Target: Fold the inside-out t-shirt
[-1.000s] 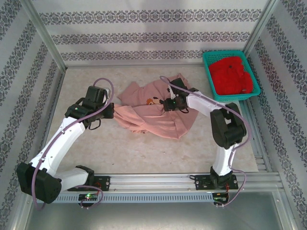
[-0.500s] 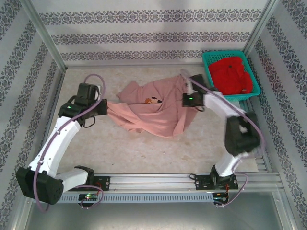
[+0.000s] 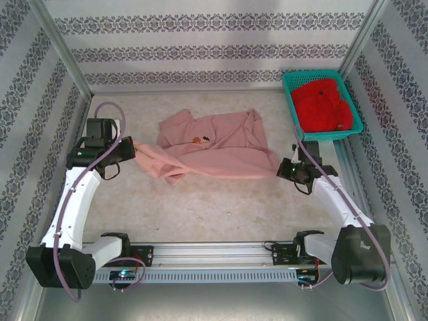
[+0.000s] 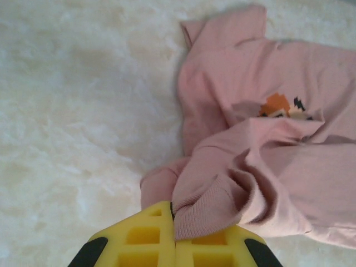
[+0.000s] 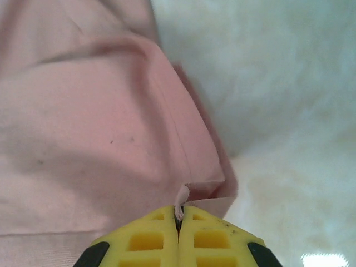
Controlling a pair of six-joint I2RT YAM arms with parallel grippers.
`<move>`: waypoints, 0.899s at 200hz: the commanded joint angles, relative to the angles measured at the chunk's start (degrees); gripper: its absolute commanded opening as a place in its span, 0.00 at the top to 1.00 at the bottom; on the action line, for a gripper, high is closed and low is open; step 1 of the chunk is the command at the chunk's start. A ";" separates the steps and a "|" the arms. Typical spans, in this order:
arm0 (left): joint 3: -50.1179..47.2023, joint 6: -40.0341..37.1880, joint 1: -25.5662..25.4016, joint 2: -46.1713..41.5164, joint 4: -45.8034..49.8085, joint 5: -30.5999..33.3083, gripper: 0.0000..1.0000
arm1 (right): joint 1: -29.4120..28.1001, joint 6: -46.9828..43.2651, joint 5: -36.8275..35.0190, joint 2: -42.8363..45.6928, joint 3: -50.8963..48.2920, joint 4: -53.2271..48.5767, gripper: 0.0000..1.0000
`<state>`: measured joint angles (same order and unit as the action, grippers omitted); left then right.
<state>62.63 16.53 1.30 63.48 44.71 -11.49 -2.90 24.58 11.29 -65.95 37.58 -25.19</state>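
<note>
Bare tabletop [image 3: 221, 207] free along the near side of the pink t-shirt [image 3: 221, 144]; teal basket [image 3: 328, 136] with red garment [image 3: 321, 103] blocking the far-right corner.

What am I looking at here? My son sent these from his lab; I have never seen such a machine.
These are two robot arms bolted to a table. One picture looks down from above; the other two come from a camera on each wrist, so the yellow parts at the bottom are that arm's own gripper. A pink t-shirt lies rumpled on the table. The left gripper is shut on its left end, the right gripper on its right corner, with the cloth drawn out between them. A teal basket at the far right holds a red garment.
</note>
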 commanded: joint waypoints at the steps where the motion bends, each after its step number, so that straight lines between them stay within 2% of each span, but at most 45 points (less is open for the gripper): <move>1: -1.94 -1.60 0.55 0.17 1.60 -1.19 1.00 | -2.67 2.81 1.85 -1.52 -1.28 -0.60 0.87; 20: -2.85 -1.51 0.55 0.25 0.78 -1.14 1.00 | -4.30 2.21 -1.18 -1.92 -0.12 -2.32 0.70; 46: -3.26 -1.77 0.56 0.74 0.02 -1.86 1.00 | -4.35 0.89 -4.73 -3.36 3.34 -1.53 0.59; 82: -3.74 -1.68 0.55 0.68 -1.19 -3.01 1.00 | -5.58 -4.51 -8.34 -12.62 10.28 -3.36 0.57; 106: -3.74 -1.77 0.56 0.75 -1.34 -3.33 1.00 | -9.46 -6.92 -13.54 -16.99 13.89 -8.64 0.57; 147: -3.93 -1.68 0.55 0.73 -1.82 -3.59 1.00 | -9.68 -2.72 -13.93 -14.13 9.21 -12.63 0.55; 180: -3.91 -1.77 0.55 0.98 -2.25 -4.41 1.00 | -8.45 -1.40 -10.74 -14.87 6.83 -12.54 0.54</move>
<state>59.05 15.51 1.30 64.14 44.14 -14.83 -12.23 21.58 -0.19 -80.34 45.65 -35.29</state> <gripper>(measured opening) 0.053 0.462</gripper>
